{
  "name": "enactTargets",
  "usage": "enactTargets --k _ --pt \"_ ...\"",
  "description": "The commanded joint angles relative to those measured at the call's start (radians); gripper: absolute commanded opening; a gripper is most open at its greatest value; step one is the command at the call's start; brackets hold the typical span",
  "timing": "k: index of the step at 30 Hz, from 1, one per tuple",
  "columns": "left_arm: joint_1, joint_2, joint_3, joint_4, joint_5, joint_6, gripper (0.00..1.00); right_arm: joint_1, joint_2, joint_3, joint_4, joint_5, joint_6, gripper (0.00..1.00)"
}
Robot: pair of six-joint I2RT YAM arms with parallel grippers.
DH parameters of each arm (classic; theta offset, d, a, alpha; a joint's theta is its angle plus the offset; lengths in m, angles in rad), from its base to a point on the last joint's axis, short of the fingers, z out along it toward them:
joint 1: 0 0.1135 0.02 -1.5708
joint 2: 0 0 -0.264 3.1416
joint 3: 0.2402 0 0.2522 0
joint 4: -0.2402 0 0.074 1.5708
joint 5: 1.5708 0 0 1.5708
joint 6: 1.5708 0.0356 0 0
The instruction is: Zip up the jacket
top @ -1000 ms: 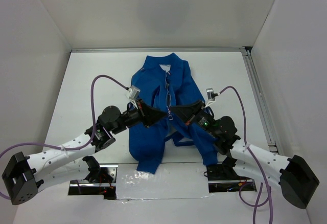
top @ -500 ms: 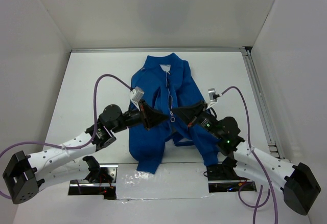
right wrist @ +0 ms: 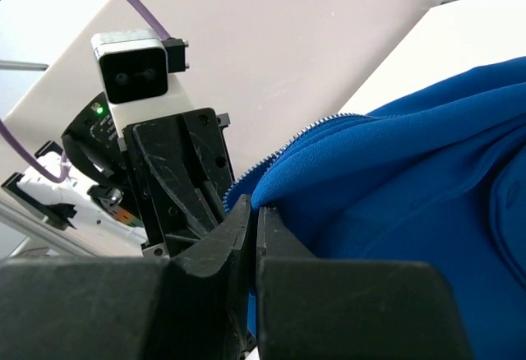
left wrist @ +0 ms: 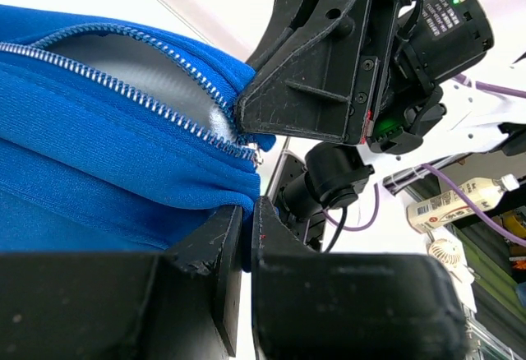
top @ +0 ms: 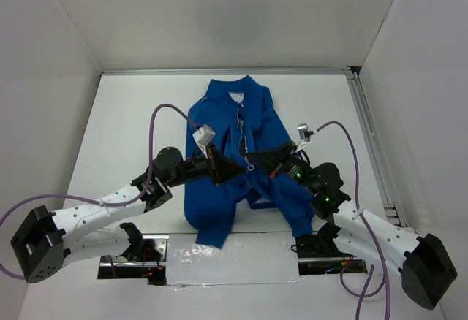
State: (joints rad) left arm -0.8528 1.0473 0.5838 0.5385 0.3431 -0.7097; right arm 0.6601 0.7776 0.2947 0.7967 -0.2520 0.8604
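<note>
Left fingers (left wrist: 220, 241) stand narrow, pinching a fold of the jacket (top: 219, 199) just below the zipper teeth (left wrist: 123, 89); blue cloth runs down into the slit between them. Right fingers (right wrist: 283, 241) are pressed together. Their own wrist view shows the blue fabric's edge bunched right at the tips, so they seem to nip that edge, though the contact itself is partly hidden.

From above, the two sets of fingers meet tip to tip over the middle of the jacket front, the left coming in from the left side and the right from the right side, almost touching.

The jacket lies spread on the white surface (top: 124, 115), with its collar toward the far wall and its sleeves and hem toward the arm bases. A small white label (top: 236, 98) shows inside the collar.

In the left wrist view the two rows of zipper teeth lie apart, with pale lining (left wrist: 115, 54) between them. They come together close to the tip of the right fingers.
</note>
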Motion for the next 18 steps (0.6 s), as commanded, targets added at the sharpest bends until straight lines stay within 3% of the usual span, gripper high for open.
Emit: enactTargets --k 1,8,9,10,11,12,14,18 --pt "-0.067 0.040 -0.026 -0.187 0.220 -0.002 0.00 -0.063 -0.021 0.126 0.233 0.221 0.015 0.00" --pt "-0.092 0.056 0.034 -0.291 0.084 -0.008 0.00 -0.074 -0.066 0.152 0.066 0.136 0.006 0.00" --pt "-0.092 0.053 0.057 -0.329 0.054 -0.010 0.15 -0.074 -0.084 0.147 0.037 0.123 0.009 0.00" --pt "-0.091 0.049 0.068 -0.342 0.033 -0.010 0.20 -0.073 -0.095 0.140 0.010 0.116 0.014 0.00" --pt "-0.091 0.028 0.085 -0.357 -0.017 0.005 0.39 -0.071 -0.135 0.118 -0.067 0.079 0.002 0.00" --pt "-0.091 0.028 0.085 -0.357 -0.018 0.006 0.39 -0.071 -0.135 0.118 -0.068 0.079 0.002 0.00" --pt "-0.091 0.008 0.091 -0.357 -0.050 0.021 0.53 -0.065 -0.164 0.074 -0.119 0.065 0.003 0.00" --pt "-0.075 -0.045 0.080 -0.351 -0.056 0.029 0.58 -0.057 -0.268 0.004 -0.175 0.074 0.006 0.00"
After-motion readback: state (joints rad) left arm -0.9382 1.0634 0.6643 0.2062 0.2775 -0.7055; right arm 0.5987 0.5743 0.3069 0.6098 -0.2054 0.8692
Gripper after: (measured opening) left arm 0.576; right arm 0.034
